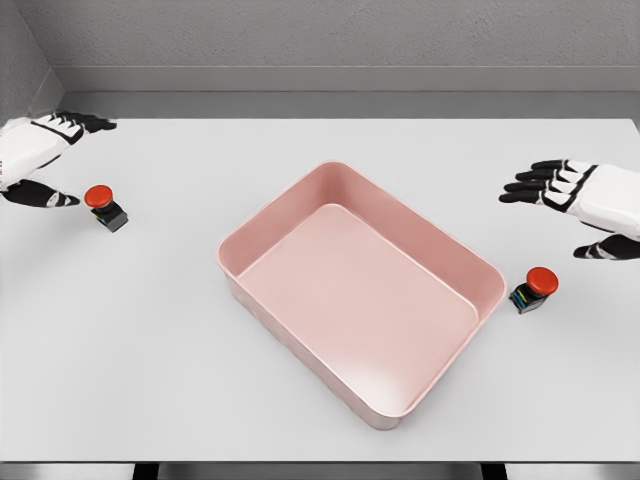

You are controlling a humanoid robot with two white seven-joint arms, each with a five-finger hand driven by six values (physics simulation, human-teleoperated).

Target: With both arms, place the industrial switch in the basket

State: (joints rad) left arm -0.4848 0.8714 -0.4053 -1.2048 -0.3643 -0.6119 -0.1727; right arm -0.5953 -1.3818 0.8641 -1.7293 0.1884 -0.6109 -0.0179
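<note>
A pink rectangular basket (455,250) sits empty in the middle of the white table, turned at an angle. One industrial switch (105,207), a dark block with a red button, lies at the left, just right of my left hand (62,160). That hand is open, thumb low and fingers spread above, holding nothing. A second switch (533,289) stands at the right, near the basket's right corner. My right hand (556,215) hovers open above and to the right of it, fingers pointing left, apart from the switch.
The table's far edge (340,119) meets a grey wall, and its near edge (320,462) runs along the bottom of the view.
</note>
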